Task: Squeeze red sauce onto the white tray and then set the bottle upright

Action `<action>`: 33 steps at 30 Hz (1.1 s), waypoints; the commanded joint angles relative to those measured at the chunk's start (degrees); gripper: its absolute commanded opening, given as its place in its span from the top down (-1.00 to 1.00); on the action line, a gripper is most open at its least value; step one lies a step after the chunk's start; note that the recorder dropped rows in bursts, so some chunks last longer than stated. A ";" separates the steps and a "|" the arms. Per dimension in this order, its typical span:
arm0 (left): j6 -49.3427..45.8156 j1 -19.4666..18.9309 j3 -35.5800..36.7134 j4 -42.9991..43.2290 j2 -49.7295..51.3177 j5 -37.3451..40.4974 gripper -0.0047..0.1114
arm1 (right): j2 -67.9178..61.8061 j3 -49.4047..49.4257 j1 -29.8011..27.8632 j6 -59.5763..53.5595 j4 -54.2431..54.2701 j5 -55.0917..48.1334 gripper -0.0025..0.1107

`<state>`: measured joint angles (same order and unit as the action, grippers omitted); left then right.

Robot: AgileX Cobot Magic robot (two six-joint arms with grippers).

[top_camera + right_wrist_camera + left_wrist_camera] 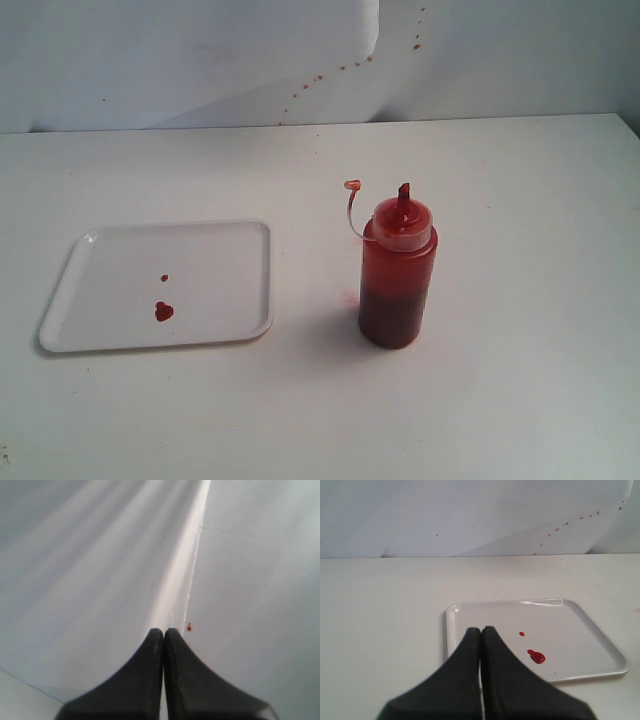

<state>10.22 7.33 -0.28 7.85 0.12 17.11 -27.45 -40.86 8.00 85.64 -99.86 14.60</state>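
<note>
The left claw [481,629] is pinched tight. Its matte black fingers press flat together with nothing between them, and its tip is held high, short of the tray [580,630]. The right claw [163,630] is pinched the same way and empty, facing a creased white sheet [100,555].

The tray is shallow glossy white plastic with rounded corners. It lies flat on the matte white surface [500,400] and holds the sauce [164,311], a thick dark red blob with a small drop beyond it. Well to its right the bottle [398,280] stands upright, a translucent red-tinted cylinder. Its pointed nozzle [404,195] is stained, and its tip cap [352,185] curls off on a thin tether. Farthest back, red specks [340,68] dot the sheet.
</note>
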 commanded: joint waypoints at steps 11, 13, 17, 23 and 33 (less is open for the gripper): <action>-0.20 0.00 0.28 0.02 -0.12 -0.45 0.92 | 0.15 0.38 -0.01 0.28 -0.08 -0.23 0.96; -0.20 0.00 0.28 0.02 -0.12 -0.57 0.92 | 0.15 0.38 -0.01 0.28 -0.08 -0.23 0.96; -0.20 0.00 0.28 0.02 -0.12 -0.57 0.92 | 0.15 0.38 -0.01 0.28 -0.08 -0.23 0.96; -0.20 0.00 0.28 0.02 -0.12 -0.56 0.92 | 0.15 0.38 -0.01 0.28 -0.08 -0.23 0.96; -0.20 -6.45 0.28 3.16 -0.12 -0.32 0.92 | 0.15 0.38 -0.01 0.28 -0.08 -0.23 0.96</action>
<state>10.12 3.12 -0.28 9.22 0.12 17.11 -27.45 -40.86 8.00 85.64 -99.86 14.60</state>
